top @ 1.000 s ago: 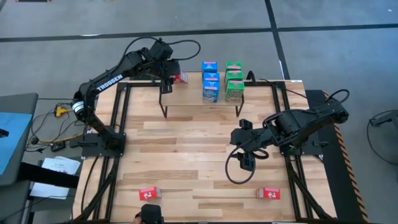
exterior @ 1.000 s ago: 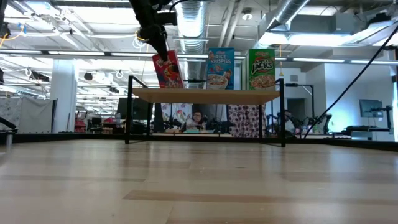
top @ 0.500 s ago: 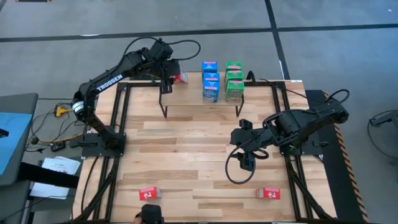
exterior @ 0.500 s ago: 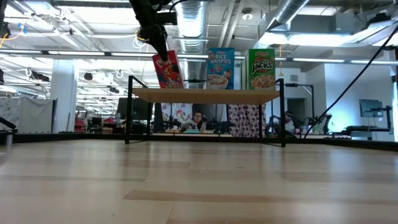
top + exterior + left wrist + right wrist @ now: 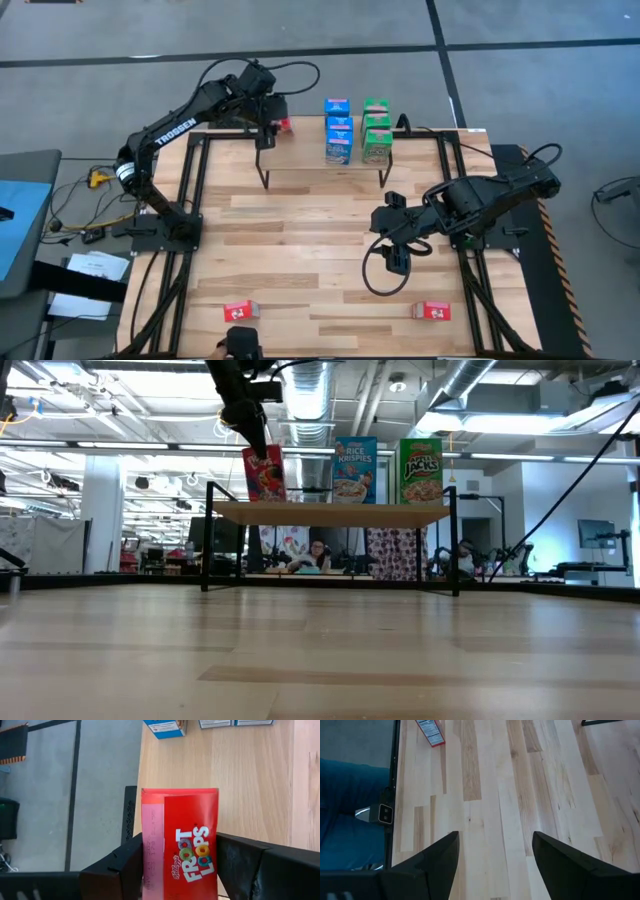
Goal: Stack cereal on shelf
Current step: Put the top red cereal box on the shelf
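Observation:
A red cereal box (image 5: 180,835) stands upright on the left part of the shelf (image 5: 320,162), its bottom on the light wood top (image 5: 330,513). My left gripper (image 5: 180,842) comes down on it from above, one finger on either side. Blue boxes (image 5: 337,130) and green boxes (image 5: 376,130) stand in rows on the shelf to its right. My right gripper (image 5: 397,262) hangs open over the table's middle right, with nothing between its fingers (image 5: 495,855). My left gripper has the red box between its two fingers, one on the broad front face and one on the broad back face. It holds the box's upper end (image 5: 262,452). The fingers slant down from above. The box is upright, its bottom on the shelf top.
Two more red boxes lie flat near the table's front edge, one at the left (image 5: 240,311) and one at the right (image 5: 431,311). A black cable loops below my right gripper (image 5: 385,280). Bare slatted tabletop (image 5: 300,240) lies between the shelf and these boxes.
The red box, which leaned with its top toward the left, now stands upright on the shelf top. My left gripper has stayed above it at the same place.

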Available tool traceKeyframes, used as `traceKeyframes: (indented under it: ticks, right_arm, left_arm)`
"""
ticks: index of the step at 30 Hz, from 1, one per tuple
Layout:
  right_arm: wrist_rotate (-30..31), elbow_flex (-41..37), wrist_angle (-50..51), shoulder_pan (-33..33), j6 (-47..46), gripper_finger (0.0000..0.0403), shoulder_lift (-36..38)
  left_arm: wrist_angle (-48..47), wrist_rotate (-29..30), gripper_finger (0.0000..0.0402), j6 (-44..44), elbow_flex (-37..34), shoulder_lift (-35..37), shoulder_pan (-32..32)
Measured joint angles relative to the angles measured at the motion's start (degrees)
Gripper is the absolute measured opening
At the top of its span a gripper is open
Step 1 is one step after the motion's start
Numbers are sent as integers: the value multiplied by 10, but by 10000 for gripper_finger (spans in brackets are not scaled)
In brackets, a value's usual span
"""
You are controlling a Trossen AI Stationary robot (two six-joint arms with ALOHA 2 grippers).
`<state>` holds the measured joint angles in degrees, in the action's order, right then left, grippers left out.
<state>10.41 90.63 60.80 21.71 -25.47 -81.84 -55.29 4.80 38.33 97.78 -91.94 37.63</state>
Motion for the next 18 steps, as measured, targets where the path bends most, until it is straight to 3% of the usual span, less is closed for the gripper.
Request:
traceKeyframes:
  ticks: [18]
  right_arm:
    - [0, 0, 0, 0, 0, 276, 0]
  left_arm:
    - [-2, -32, 197, 11, 0, 0, 13]
